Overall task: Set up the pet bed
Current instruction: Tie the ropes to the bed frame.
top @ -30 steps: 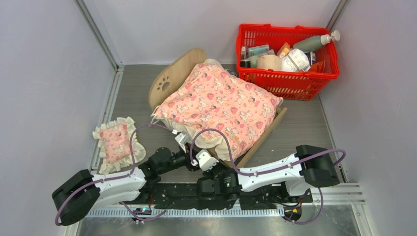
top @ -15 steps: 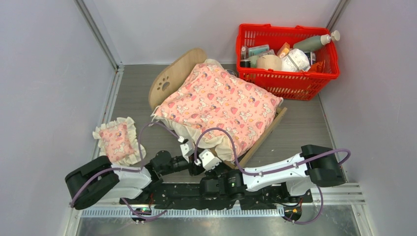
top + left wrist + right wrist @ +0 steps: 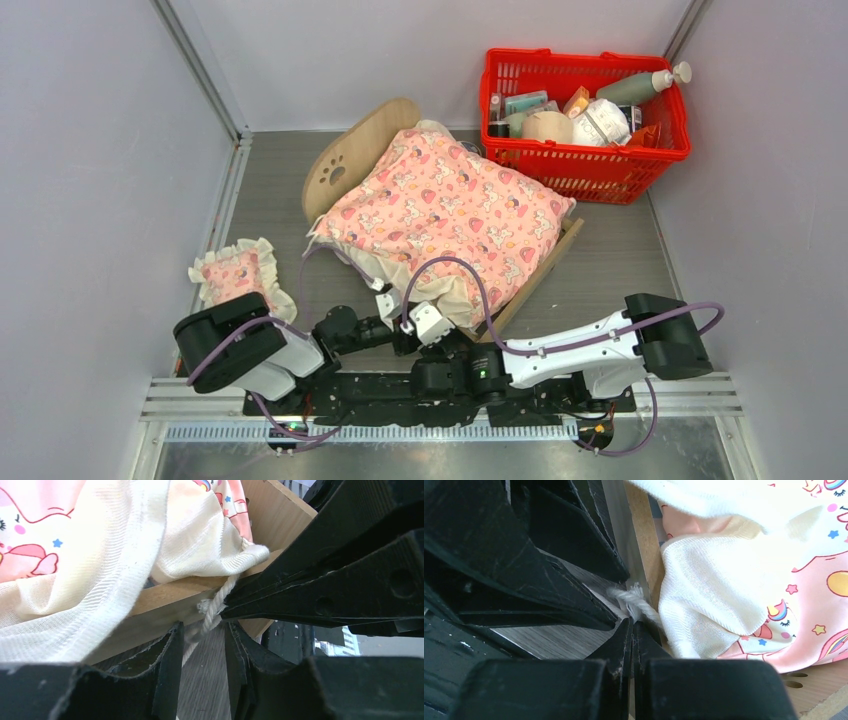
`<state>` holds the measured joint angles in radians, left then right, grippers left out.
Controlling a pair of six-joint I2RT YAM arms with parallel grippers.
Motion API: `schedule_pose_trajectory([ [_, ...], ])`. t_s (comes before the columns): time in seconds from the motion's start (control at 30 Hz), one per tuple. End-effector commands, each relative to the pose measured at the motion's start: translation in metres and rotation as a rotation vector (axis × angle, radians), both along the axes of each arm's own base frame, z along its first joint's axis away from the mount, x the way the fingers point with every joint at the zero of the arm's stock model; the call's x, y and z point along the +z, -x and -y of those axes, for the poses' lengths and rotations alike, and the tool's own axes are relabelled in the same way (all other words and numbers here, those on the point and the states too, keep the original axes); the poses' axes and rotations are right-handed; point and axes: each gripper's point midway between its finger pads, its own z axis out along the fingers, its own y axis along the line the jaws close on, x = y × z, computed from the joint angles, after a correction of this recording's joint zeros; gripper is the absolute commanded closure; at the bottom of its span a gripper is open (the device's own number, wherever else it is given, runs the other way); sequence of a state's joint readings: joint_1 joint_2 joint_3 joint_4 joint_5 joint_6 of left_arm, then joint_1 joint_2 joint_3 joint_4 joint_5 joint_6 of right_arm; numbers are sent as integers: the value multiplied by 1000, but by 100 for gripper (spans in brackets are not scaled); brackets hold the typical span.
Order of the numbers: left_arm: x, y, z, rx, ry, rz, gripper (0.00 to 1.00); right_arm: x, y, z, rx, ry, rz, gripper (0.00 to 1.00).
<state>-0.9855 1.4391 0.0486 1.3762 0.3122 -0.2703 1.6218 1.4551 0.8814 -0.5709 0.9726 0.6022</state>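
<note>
At 6 o'clock of the bed [image 3: 350, 165], left tool [image 3: 204, 627] stood released astride the blanket [image 3: 450, 205] cord [image 3: 212, 611]; right tool [image 3: 632, 622] clenched, tips touching it.

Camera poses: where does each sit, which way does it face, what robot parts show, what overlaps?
Top external: high behind the bases, looking down at the light plywood pet bed and red plastic basket; left arm and right arm show.
Left wrist: on the left tool, facing the bed's near corner; own open fingers, right tool crossing.
Right wrist: on the shut right tool, facing the same corner; left tool opposite.
Shared by both wrists: white twisted cord, pink cream-frilled blanket.
</note>
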Motion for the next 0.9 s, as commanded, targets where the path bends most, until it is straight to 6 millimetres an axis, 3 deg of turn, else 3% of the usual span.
schedule_pose_trajectory([
  [0.0, 37, -10, 12, 14, 106, 122, 63, 12, -7, 5, -24, -22, 45, 95],
  [0.07, 37, -6, 15, -13, 104, 120, 70, 12, -8, 6, -28, -27, 45, 95],
  [0.17, 34, 7, 17, -60, 104, 95, 94, 12, -8, 5, -31, -39, 45, 95],
  [0.23, 34, 17, 15, -82, 109, 87, 100, 11, -8, 5, -31, -48, 44, 95],
  [0.53, 35, 55, 17, -171, 127, 53, 100, 8, -14, -7, -13, -102, 59, 95],
  [0.7, 31, 58, 17, -171, 117, 38, 99, 14, -19, -13, 5, -171, 89, 95],
  [0.8, 31, 54, 16, -143, 120, 21, 83, 20, -19, -15, 60, -190, 107, 95],
  [0.87, 34, 50, 13, -111, 135, 3, 77, 21, -17, -17, 107, -217, 112, 95],
])
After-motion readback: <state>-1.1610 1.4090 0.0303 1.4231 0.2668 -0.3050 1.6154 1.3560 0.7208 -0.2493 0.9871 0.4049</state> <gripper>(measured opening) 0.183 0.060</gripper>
